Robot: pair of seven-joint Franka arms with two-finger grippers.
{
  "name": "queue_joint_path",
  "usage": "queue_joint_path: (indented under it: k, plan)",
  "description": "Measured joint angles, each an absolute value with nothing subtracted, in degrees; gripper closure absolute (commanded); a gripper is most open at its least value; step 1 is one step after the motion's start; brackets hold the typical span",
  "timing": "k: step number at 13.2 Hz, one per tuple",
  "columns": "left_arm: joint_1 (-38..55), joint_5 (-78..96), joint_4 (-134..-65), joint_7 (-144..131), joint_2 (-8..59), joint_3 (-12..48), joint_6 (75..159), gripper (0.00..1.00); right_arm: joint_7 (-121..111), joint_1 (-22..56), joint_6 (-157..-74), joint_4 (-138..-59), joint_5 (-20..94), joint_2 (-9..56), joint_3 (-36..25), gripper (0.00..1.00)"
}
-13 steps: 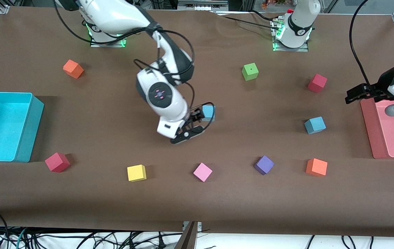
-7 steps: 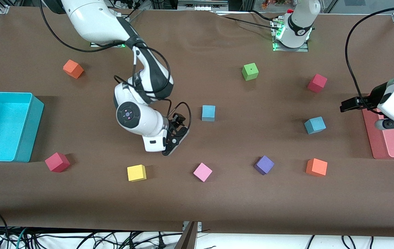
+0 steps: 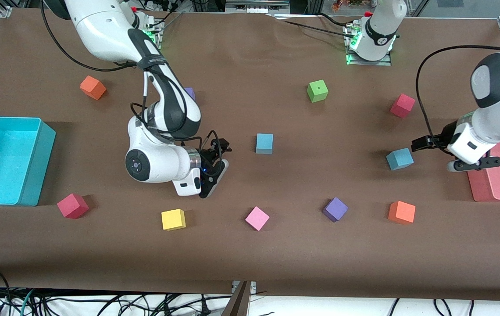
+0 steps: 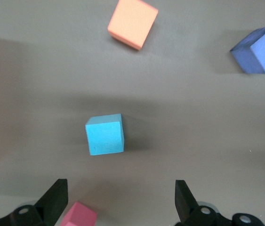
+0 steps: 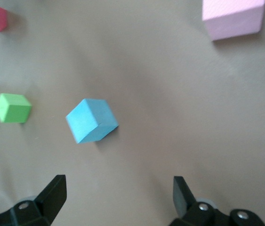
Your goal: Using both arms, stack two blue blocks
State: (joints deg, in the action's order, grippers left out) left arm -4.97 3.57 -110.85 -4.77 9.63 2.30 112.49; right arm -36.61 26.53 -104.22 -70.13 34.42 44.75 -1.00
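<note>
One blue block sits alone on the table's middle; it also shows in the right wrist view. The second blue block sits toward the left arm's end and shows in the left wrist view. My right gripper is open and empty over bare table, beside the middle block toward the right arm's end; it shows open in its wrist view. My left gripper is open and empty just beside the second block, between it and the pink tray; it shows open in its wrist view.
A cyan bin stands at the right arm's end, a pink tray at the left arm's end. Loose cubes: orange, red, yellow, pink, purple, purple, orange, green, red.
My right gripper has left the middle blue block and drawn back toward the right arm's end. My left gripper has come down from over the pink tray toward the second blue block.
</note>
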Motion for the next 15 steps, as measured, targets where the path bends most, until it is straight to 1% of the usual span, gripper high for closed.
queue_joint_path:
  k: [2, 4, 7, 9, 11, 15]
  plan:
    - [-5.4, 4.1, -115.5, -4.9, 9.5, 2.3, 116.5, 0.0, -41.1, 25.3, -103.3, -70.5, 35.5, 44.9, -1.0, 0.0]
    - [-6.4, 4.3, -120.0, -4.9, 9.6, 2.3, 121.0, 0.0, -51.9, 24.5, -103.5, -71.1, 37.8, 45.5, -1.0, 0.0]
    - [-7.2, 4.3, -126.1, -6.1, 9.8, 2.3, 130.2, 0.0, -69.1, 24.4, -108.9, -75.7, 43.7, 46.3, -0.8, 0.0]
    - [-7.2, 4.3, -127.9, -6.9, 11.3, 2.3, 135.3, 0.0, -79.8, 24.4, -112.3, -79.2, 50.0, 46.8, -0.7, 0.0]
    - [-7.3, 4.3, -128.1, -6.8, 13.9, 2.3, 139.8, 0.0, -91.1, 24.5, -113.2, -82.3, 56.9, 47.0, -0.6, 0.0]
    - [-8.4, 4.3, -128.1, -5.3, 18.4, 2.3, 144.3, 0.0, -109.1, 24.9, -114.5, -87.9, 65.3, 47.0, -0.4, 0.0]
